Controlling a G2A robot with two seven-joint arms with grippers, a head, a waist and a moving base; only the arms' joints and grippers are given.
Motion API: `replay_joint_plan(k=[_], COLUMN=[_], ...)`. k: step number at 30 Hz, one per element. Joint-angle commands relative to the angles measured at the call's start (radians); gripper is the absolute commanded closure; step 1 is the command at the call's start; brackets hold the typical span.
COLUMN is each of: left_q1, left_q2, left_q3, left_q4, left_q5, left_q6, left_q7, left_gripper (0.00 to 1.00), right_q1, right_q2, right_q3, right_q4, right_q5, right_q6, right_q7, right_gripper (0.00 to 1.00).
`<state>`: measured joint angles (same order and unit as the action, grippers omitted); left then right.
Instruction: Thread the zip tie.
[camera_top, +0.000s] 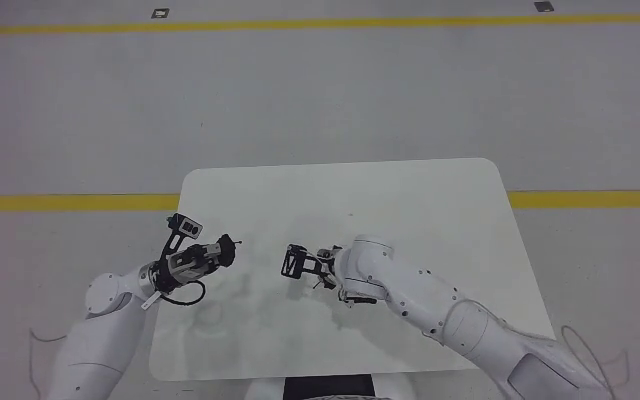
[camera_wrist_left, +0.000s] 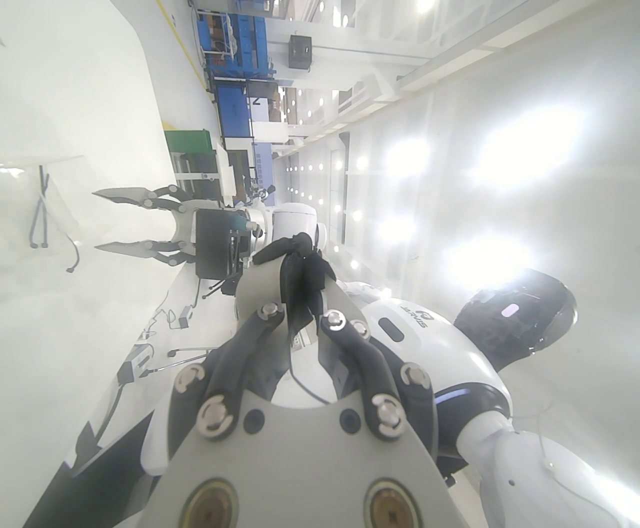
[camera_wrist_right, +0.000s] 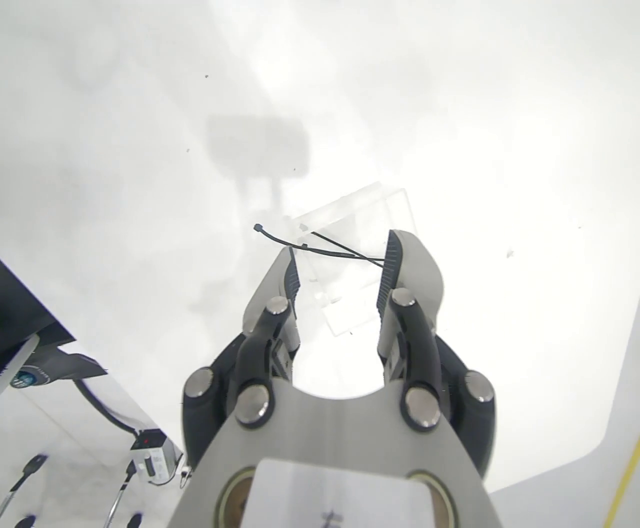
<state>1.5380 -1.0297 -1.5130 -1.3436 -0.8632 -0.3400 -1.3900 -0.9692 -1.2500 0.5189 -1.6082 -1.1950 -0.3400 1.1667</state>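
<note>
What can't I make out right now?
Right wrist view: zip ties run behind right pincer, so one end is hidden.
Top view: zip ties too small to trace.
Left wrist view: black lump covers left pincer tip; its grip and the lump's nature are unclear.

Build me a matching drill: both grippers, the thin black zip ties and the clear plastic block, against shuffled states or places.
Things:
1. left gripper
2. right gripper
3. thin black zip ties
4. clear plastic block

States or places:
A. resting on the white table
B. open
C. shut
D. lying across the block

Pairs: 1-C, 2-B, 3-D, 4-A.
</note>
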Motion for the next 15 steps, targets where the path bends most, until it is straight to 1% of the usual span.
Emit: replay_joint_plan(k=[1,15], left_q1=[0.000,0.000], left_q2=[0.000,0.000], left_q3=[0.000,0.000], left_q4=[0.000,0.000], left_q5=[0.000,0.000], left_q6=[0.000,0.000], left_q7=[0.000,0.000], left_gripper=[1.00,1.00], right_q1=[0.011,0.077], right_q2=[-0.001,-0.008], right_q3=[-0.010,-0.079], right_q4=[0.013,0.091], right_q5=[0.007,0.059], right_q6=[0.000,0.000], right_q7=[0.000,-0.003], right_gripper=[0.65,0.64])
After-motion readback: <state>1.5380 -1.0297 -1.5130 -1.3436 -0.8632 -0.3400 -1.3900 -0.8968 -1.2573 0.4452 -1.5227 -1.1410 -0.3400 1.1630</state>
